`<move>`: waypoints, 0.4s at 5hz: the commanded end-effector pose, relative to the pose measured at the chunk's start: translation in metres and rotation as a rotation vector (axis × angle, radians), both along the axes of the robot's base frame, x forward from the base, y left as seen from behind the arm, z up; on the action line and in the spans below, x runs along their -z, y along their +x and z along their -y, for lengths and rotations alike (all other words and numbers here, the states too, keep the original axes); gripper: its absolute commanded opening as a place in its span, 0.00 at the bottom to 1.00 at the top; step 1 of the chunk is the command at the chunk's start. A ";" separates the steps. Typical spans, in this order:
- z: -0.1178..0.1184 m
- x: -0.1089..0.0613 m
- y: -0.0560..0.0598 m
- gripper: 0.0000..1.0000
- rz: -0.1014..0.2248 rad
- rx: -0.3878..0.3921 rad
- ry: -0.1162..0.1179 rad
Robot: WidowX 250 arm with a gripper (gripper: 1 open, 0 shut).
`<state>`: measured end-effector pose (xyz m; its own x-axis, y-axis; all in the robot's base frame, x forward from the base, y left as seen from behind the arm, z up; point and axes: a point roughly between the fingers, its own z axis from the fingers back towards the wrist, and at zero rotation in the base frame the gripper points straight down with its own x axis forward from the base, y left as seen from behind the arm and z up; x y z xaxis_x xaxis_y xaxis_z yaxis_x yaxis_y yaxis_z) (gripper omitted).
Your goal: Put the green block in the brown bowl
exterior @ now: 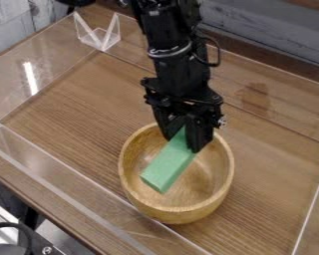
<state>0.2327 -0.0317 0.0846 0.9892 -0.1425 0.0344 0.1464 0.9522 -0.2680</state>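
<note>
So the black gripper is pinching the top end of the green block, pointing steeply down over the brown bowl. The block hangs tilted inside the bowl's rim, lower end down near the bottom, can't tell if it touches. Bowl's sitting on the wooden table.

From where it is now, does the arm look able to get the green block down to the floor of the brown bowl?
Probably yes. The end effector holds the green block tilted over the brown bowl, its lower end already inside the rim, with nothing else in the bowl.
</note>
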 end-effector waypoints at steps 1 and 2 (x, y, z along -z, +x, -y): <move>-0.005 -0.008 0.007 1.00 0.030 -0.013 0.001; -0.008 -0.017 0.007 1.00 0.030 -0.013 0.001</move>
